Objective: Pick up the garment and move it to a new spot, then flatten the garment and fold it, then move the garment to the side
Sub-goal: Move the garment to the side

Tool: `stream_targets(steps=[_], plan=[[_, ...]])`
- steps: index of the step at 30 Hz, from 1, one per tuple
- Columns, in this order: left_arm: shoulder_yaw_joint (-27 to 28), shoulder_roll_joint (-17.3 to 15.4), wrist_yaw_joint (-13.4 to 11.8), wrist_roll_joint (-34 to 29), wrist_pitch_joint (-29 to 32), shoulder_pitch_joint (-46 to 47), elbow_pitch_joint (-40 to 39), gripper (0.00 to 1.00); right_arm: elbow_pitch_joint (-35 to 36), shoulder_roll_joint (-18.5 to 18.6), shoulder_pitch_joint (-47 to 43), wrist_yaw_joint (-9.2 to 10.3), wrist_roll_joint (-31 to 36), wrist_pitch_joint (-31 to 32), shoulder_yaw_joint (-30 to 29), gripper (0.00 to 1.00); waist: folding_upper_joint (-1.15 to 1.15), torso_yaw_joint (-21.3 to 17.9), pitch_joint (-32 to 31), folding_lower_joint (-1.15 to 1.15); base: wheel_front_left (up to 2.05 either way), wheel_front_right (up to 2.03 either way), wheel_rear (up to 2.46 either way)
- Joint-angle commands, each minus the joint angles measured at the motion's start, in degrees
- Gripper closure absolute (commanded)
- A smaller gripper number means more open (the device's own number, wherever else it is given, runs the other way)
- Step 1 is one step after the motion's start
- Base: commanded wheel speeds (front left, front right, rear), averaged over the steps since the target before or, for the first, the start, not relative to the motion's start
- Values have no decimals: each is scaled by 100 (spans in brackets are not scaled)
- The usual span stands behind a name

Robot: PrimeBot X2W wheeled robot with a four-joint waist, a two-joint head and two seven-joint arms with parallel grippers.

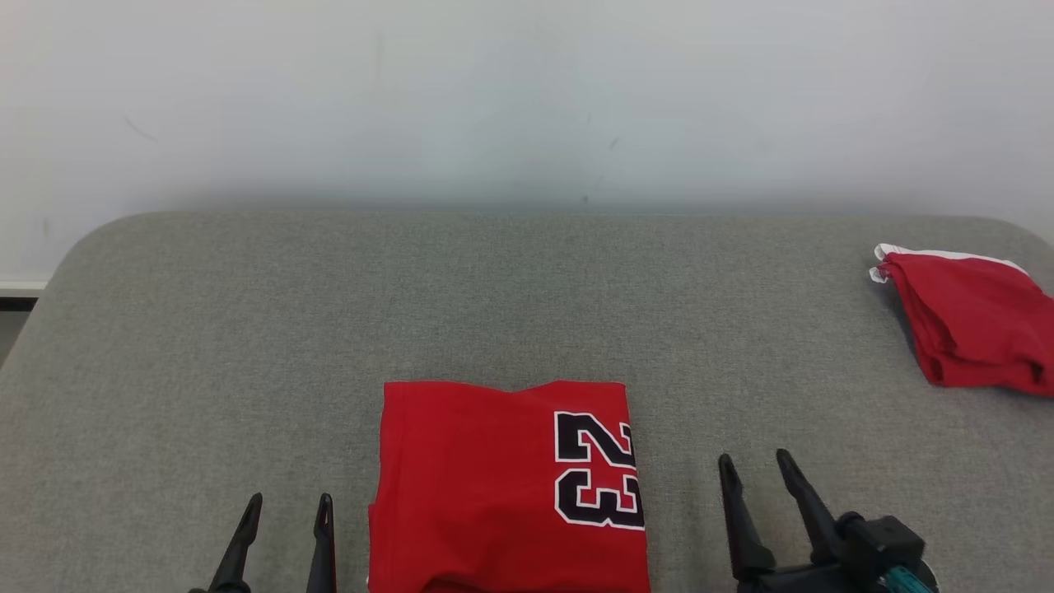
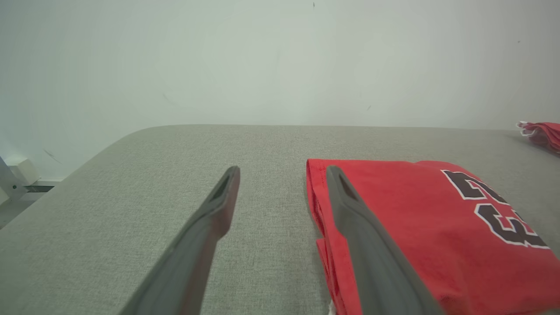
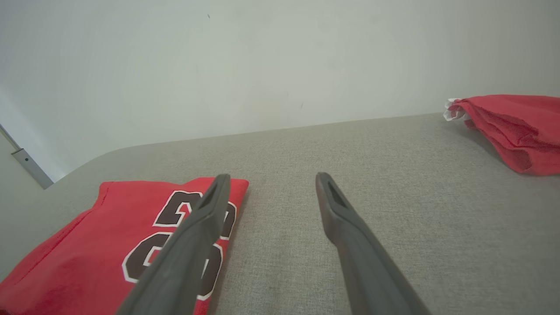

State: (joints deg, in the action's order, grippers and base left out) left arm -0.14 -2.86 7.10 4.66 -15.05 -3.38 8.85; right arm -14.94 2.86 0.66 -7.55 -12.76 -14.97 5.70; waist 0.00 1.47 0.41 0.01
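Flanked by empty, spread left fingers (image 1: 243, 539) and right fingers (image 1: 737, 511), the folded red number-23 jersey (image 1: 494, 486) is best pinched through all layers.

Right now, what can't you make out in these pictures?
- Jersey: near end cut off by the head view's bottom edge.
- Red cloth: right side cut off by the head view's right edge.
- Left gripper: base below the head view's bottom edge.
- Jersey's number: partly hidden behind a finger in the right wrist view.
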Motion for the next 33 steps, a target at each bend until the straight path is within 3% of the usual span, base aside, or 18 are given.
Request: stream_targets(steps=[1, 10, 17, 28, 29, 30, 31, 33], plan=[[-6, -3, 7, 46, -21, 15, 17, 0, -82, -5, 101, 13, -5, -16, 48, 0, 0, 39, 9, -1, 0, 0, 0], [-85, -2, 2, 90, -21, 108, 81, 0, -2079, 6, 1565, 13, -219, 38, 670, 0, 0, 371, 101, -1, 0, 0, 0], [-175, -2, -48, 184, -21, 157, 120, 0, -3383, -1, 2172, 13, -605, 241, 911, 0, 0, 616, 202, -1, 0, 0, 0], [-244, -3, -98, 258, -21, 284, 149, 0, -4017, -14, 2379, 13, -2030, 605, 1870, 0, 0, 686, 377, -1, 0, 0, 0], [-249, -3, -100, 265, -21, 305, 157, 0, -4014, -17, 2368, 13, -2196, 643, 1963, 37, 0, 689, 379, -1, 0, 0, 0], [-259, -2, -100, 265, -21, 322, 169, 0, -4039, -20, 2369, 12, -2293, 671, 2062, 60, 0, 695, 380, -1, 0, 0, 0], [-269, -2, -102, 269, -21, 339, 181, 0, -4078, -24, 2389, 12, -2347, 672, 2158, 100, 0, 702, 380, -1, 0, 0, 0], [-290, -3, -106, 283, -21, 362, 198, 0, -4182, -21, 2472, 12, -2425, 587, 2266, 100, 0, 712, 384, -1, 0, 0, 0]])
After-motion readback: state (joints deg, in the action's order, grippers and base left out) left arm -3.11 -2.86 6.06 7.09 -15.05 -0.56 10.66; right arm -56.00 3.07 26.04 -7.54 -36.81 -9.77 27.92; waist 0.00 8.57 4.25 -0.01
